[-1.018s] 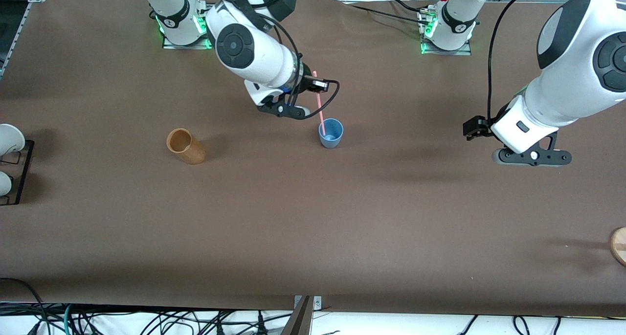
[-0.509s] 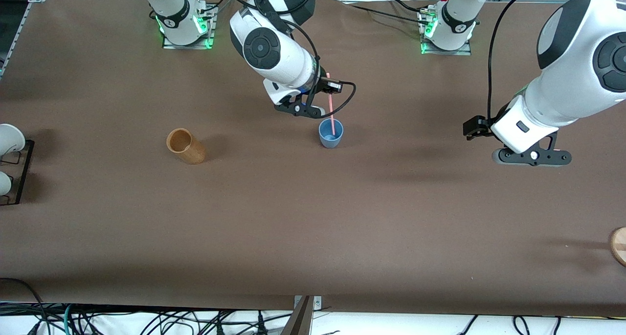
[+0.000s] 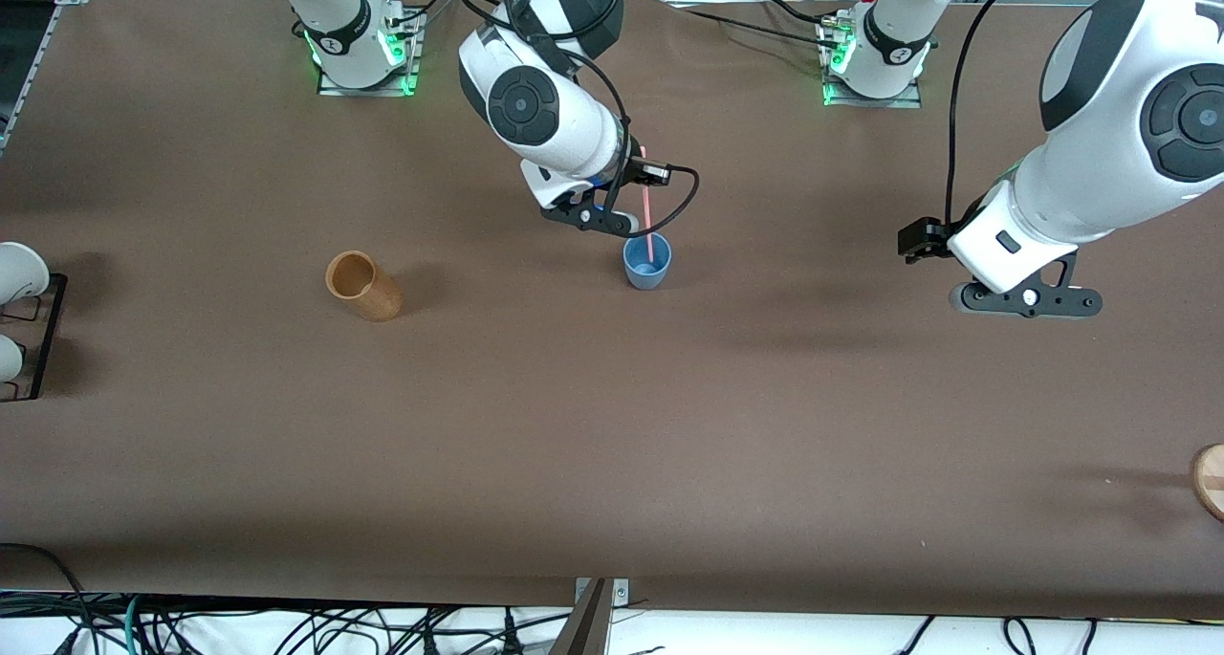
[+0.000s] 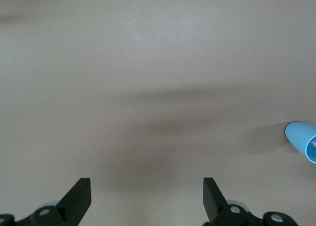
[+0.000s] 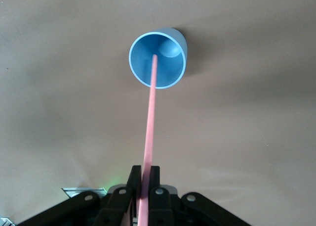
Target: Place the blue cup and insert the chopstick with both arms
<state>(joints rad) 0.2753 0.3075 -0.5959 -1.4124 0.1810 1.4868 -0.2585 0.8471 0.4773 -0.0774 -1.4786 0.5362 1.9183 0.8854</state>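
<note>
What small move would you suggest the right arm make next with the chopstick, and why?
Probably lower it a little further, then release. The right tool is shut on the chopstick, whose lower tip already sits inside the rim of the upright blue cup. The left tool waits open over bare table.

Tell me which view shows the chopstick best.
The right wrist view: the chopstick runs in full from the right gripper, shut on it, down into the blue cup. The front view shows only a thin pink line above the cup. The left wrist view shows just a pink speck at the cup's mouth.
</note>
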